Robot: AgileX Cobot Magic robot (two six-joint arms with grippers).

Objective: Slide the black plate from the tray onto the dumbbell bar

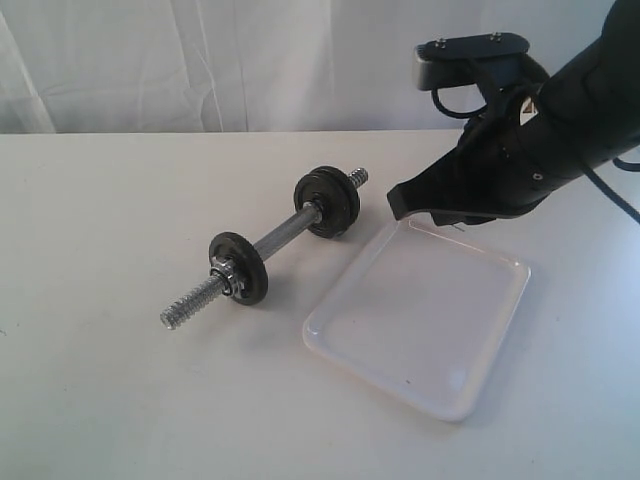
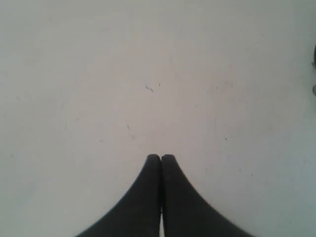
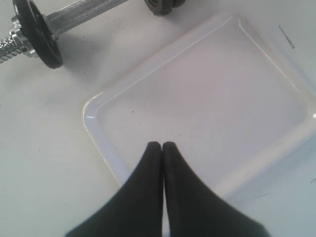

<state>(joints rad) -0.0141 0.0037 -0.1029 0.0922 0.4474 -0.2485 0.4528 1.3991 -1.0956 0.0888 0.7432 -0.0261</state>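
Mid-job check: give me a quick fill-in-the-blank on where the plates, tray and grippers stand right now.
1. The dumbbell bar carries ____ black plates.
2. The tray holds ____.
3. The right gripper hangs over the tray with its jaws ____.
4. The left gripper hangs over bare ____.

Missing words: two; nothing; shut; table.
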